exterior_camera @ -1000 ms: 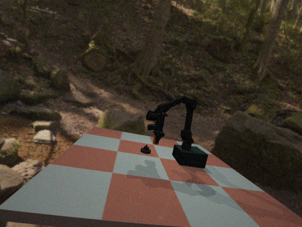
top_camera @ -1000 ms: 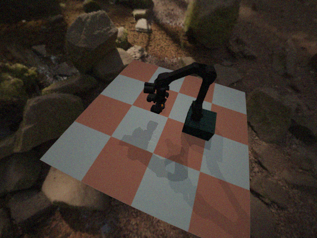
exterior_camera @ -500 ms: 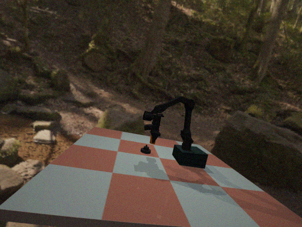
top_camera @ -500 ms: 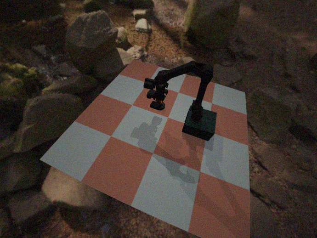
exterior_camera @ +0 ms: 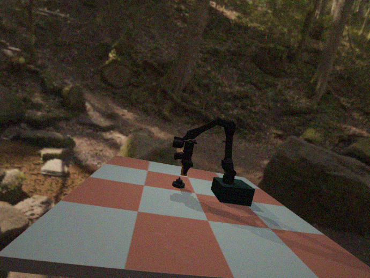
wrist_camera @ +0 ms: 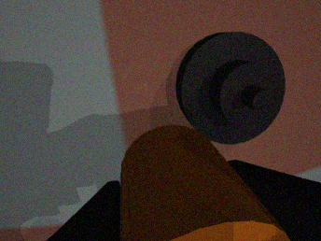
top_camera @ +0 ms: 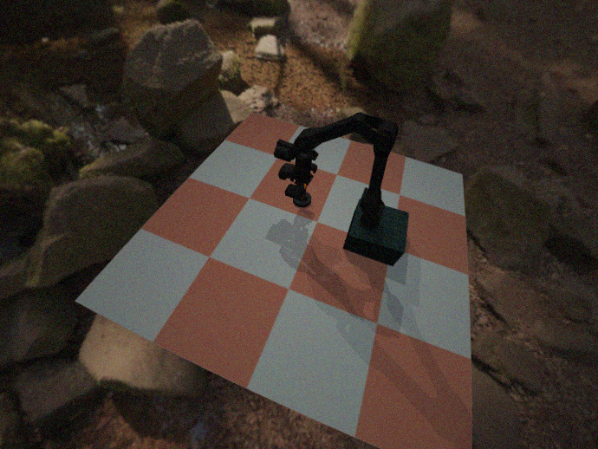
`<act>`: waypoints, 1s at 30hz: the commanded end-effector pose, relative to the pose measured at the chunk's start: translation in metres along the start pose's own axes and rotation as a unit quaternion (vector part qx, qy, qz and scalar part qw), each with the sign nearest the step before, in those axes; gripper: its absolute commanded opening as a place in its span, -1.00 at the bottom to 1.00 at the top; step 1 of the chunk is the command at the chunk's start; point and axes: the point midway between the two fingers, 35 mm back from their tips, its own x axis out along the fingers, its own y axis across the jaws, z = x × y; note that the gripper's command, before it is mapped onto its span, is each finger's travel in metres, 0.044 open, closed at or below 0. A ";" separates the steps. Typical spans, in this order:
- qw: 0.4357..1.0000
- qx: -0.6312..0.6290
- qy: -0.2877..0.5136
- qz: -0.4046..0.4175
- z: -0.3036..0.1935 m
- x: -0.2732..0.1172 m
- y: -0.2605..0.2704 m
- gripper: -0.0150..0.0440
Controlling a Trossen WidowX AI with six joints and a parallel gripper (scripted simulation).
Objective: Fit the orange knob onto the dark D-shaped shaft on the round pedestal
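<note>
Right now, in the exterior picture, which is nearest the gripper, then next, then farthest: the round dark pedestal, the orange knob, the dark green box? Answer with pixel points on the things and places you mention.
1. Orange knob (exterior_camera: 182, 171) (wrist_camera: 173, 187): between the fingers.
2. Round dark pedestal (exterior_camera: 178, 185) (wrist_camera: 201, 98): just below.
3. Dark green box (exterior_camera: 236, 192) (top_camera: 373, 246): under the arm's foot.
</note>
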 end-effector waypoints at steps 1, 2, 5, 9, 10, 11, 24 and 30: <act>1.000 -0.001 -0.008 0.001 0.006 0.000 -0.012 -0.49; 1.000 -0.001 -0.008 0.001 0.007 0.001 -0.015 -0.49; 1.000 -0.001 -0.009 0.001 0.008 0.003 -0.024 -0.49; 1.000 -0.001 -0.009 0.000 0.009 0.006 -0.036 -0.49; 1.000 -0.001 -0.009 0.000 0.009 0.007 -0.039 -0.49; 1.000 -0.001 -0.009 0.000 0.009 0.008 -0.042 -0.49; 1.000 -0.001 -0.010 -0.002 0.009 0.020 -0.065 -0.49; 1.000 -0.001 -0.010 -0.002 0.009 0.040 -0.065 -0.49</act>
